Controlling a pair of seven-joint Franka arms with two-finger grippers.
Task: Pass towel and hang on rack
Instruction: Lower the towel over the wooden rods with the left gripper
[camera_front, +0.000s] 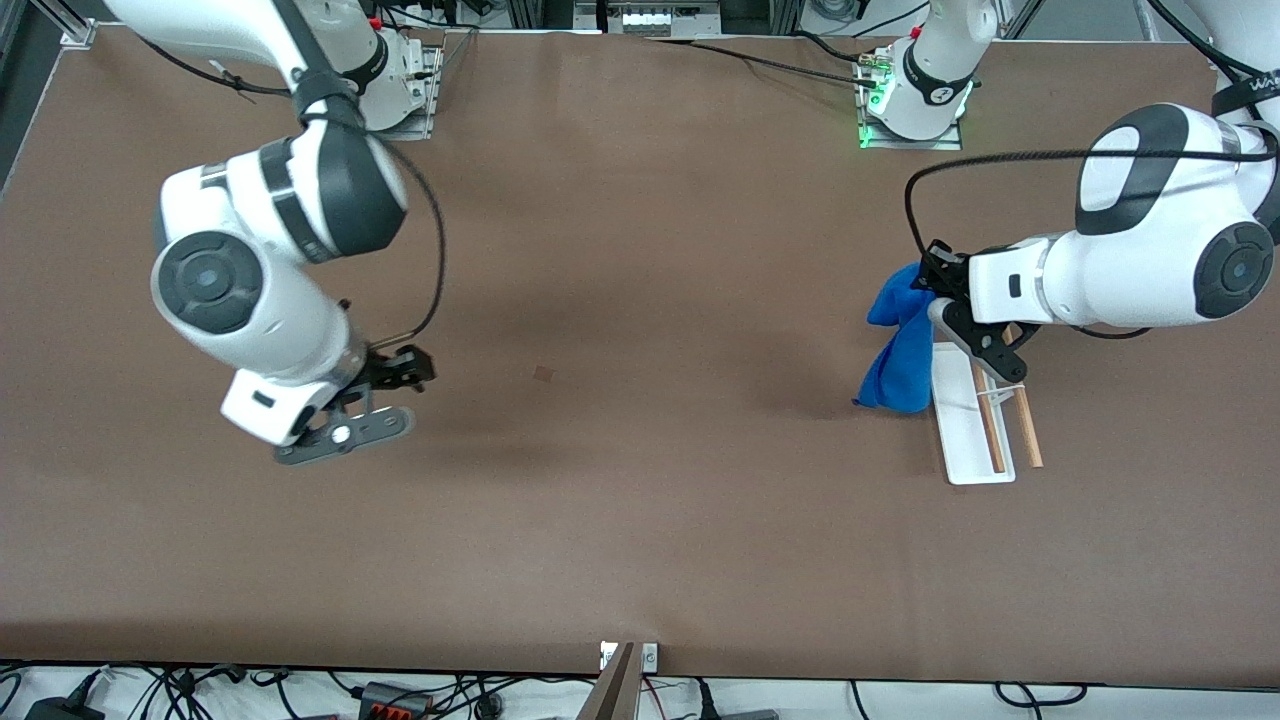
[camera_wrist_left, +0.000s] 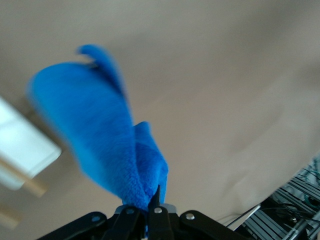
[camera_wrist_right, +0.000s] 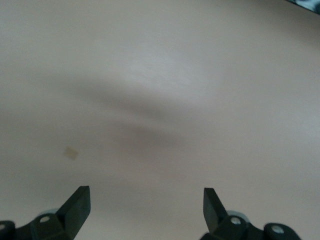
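The blue towel (camera_front: 900, 345) hangs bunched from my left gripper (camera_front: 932, 300), which is shut on its upper end. It hangs beside the rack (camera_front: 962, 440), on the side toward the right arm's end of the table. The rack is a white tray base with two wooden rods (camera_front: 992, 432). In the left wrist view the towel (camera_wrist_left: 100, 130) drops away from my left gripper (camera_wrist_left: 150, 206), with the rack's white base (camera_wrist_left: 20, 150) and a rod (camera_wrist_left: 31, 186) beside it. My right gripper (camera_front: 405, 372) is open and empty, moving above bare table; the right wrist view shows it (camera_wrist_right: 145, 205).
The brown table (camera_front: 640, 500) carries a small dark mark (camera_front: 543, 374) near its middle, which also shows in the right wrist view (camera_wrist_right: 71, 152). A black cable (camera_front: 915, 200) loops from the left arm's wrist. Cables lie along the table's front edge.
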